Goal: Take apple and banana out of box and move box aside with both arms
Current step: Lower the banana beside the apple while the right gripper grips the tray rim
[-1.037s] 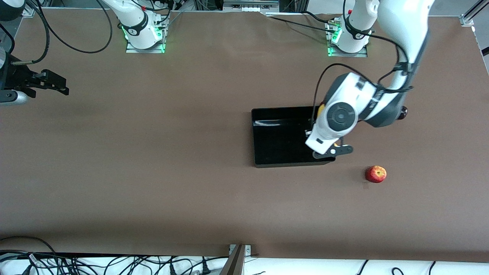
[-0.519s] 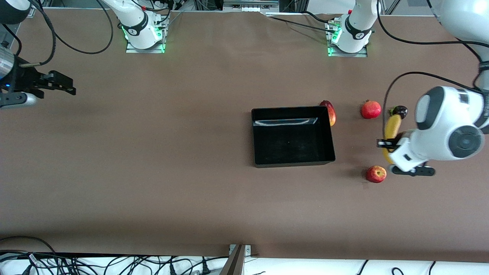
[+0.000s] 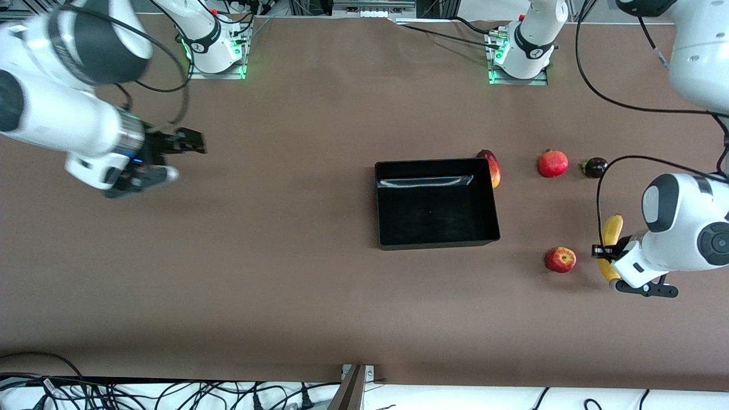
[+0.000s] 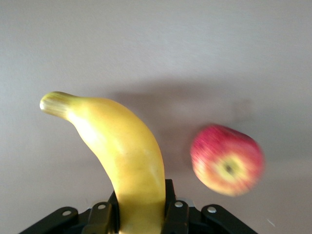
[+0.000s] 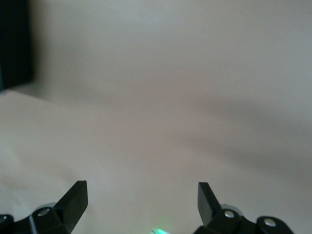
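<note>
Tabletop [image 3: 285, 256]: left end effector [image 3: 607, 254] grips banana [image 3: 610, 230]

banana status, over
Left gripper shut on banana, beside apple. Right gripper open over bare table. Box empty, path clear.

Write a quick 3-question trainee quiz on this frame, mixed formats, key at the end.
1. True or false: the box holds fruit.
2. What does the left hand hold? A) apple B) banana C) mango
3. Fill in: the right hand is ____ and holds nothing.

Key:
1. False. The box is empty; the apple lies on the table toward the left arm's end.
2. B. It is shut on the banana, beside the apple.
3. Open, over bare table toward the right arm's end.
</note>
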You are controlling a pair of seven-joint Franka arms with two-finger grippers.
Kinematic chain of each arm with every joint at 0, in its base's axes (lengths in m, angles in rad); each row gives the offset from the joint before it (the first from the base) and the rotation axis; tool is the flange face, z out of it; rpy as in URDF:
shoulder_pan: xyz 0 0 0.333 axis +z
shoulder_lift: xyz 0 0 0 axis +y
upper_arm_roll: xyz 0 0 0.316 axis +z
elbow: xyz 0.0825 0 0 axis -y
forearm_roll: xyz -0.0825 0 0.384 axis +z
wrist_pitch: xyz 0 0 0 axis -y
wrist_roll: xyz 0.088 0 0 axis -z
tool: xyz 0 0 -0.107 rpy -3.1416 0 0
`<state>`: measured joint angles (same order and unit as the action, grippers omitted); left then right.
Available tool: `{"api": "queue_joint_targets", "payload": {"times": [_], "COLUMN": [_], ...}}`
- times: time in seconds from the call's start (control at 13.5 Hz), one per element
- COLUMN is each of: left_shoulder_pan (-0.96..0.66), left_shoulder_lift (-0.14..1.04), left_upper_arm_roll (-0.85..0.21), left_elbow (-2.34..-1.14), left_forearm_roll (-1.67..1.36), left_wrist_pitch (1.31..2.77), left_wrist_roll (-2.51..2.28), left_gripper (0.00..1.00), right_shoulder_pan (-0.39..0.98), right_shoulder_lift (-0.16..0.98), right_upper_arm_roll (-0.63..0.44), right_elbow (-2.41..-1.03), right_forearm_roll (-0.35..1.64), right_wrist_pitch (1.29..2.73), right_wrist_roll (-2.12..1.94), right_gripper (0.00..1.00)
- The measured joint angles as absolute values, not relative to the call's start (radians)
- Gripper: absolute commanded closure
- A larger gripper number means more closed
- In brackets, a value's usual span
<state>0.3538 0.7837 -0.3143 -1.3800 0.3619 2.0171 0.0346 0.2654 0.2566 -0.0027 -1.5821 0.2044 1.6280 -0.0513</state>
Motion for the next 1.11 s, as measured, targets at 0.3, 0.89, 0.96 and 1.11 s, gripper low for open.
{"api": "queue_joint_targets", "payload": {"times": [0.3, 0.89, 0.96, 1.11], "left_shoulder_pan": [0.370, 0.394, 0.394, 0.394], "left_shoulder_lift": [0.863, 0.921, 0.921, 0.922], "left_upper_arm_roll": [-0.304, -0.288, -0.287, -0.285], "left_elbow": [-1.376, -1.376, -1.376, -1.378], "left_forearm_roll": [0.381, 0.421, 0.421, 0.421], "left_wrist_pitch": [2.147, 2.257, 2.263, 2.272], "left_wrist_roll": [0.036, 0.045, 0.045, 0.046], "left_gripper": [1.00, 0.66, 0.51, 0.00], "right_shoulder_pan": [0.424, 0.747, 0.765, 0.791], "right_shoulder_lift": [0.408, 0.635, 0.667, 0.726], "right_upper_arm_roll": [0.006, 0.010, 0.010, 0.009], "right_elbow": [-1.529, -1.524, -1.524, -1.523], "right_forearm_roll": [0.273, 0.273, 0.268, 0.241], "right_wrist_pitch": [1.831, 2.316, 2.369, 2.465], "right_wrist_roll": [0.155, 0.443, 0.466, 0.495], "right_gripper": [0.00, 0.04, 0.18, 0.77]}}
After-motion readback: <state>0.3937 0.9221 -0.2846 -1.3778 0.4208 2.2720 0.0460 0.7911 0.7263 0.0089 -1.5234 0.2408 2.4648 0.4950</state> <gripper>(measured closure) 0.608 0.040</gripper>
